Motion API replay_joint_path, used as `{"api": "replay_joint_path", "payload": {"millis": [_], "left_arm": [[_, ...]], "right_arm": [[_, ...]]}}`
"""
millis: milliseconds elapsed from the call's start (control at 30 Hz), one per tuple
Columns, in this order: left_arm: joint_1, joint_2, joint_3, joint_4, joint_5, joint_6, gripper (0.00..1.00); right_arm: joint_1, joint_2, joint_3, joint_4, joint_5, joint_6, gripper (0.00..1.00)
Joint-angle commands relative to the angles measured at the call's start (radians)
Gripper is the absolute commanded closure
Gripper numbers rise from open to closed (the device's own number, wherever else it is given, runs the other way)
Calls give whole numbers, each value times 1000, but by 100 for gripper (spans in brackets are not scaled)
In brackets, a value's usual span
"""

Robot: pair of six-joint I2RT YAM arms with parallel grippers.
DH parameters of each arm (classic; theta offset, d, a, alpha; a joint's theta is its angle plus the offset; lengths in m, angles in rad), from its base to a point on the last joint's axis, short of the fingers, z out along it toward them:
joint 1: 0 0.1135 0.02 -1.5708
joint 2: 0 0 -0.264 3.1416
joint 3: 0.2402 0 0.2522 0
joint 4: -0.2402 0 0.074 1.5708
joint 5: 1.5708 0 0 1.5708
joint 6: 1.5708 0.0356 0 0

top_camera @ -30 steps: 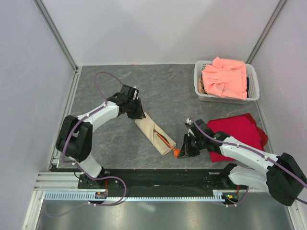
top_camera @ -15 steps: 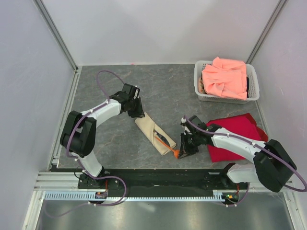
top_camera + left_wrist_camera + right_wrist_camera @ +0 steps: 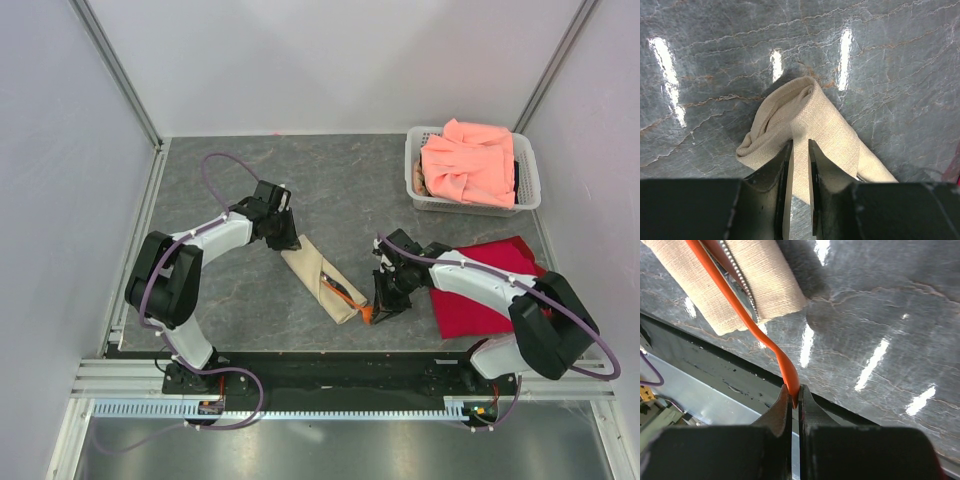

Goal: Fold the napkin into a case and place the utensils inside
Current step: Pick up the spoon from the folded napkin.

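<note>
1. The case [image 3: 322,277], the beige-tan napkin folded into a long narrow pouch, lies slantwise just below the middle of the top view, running from upper left to lower right on the grey marbled table [image 3: 350,190].
2. The orange spoon [image 3: 789,372] sticks out of the case's lower-right end. Its handle lies along the pocket and curves down off the cloth.
3. Beside the spoon, inside the pocket, lies a dark slender utensil [image 3: 737,272] with a beaded edge.
4. The right gripper [image 3: 795,395] is clamped on the spoon's bowl end, jaws pressed together. In the top view it sits just right of the case's lower end.
5. The left gripper [image 3: 800,145] stands over the case's upper-left end. Its fingers [image 3: 785,165] have only a narrow gap, with cloth showing in it. I cannot tell whether they pinch the fabric.
6. A bright red cloth [image 3: 490,285] lies flat at the right, under the right arm.
7. A white basket [image 3: 465,207] in the upper right holds a salmon-pink cloth [image 3: 470,160].
</note>
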Motion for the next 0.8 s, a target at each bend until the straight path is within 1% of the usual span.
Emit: {"api": "replay_joint_path", "payload": {"millis": [0, 167, 300, 467, 767], "left_arm": [[3, -30, 16, 43, -10, -21, 76], [11, 13, 33, 23, -41, -44, 76], [14, 17, 33, 20, -44, -57, 78], [14, 14, 22, 28, -40, -53, 78], [13, 14, -27, 69, 2, -68, 81]], "right_arm": [[-28, -5, 43, -28, -12, -18, 100], [-30, 12, 57, -36, -26, -24, 100], [-30, 49, 80, -28, -35, -31, 100], [-30, 94, 81, 21, -69, -16, 100], [-30, 140, 103, 113, -109, 90, 100]]}}
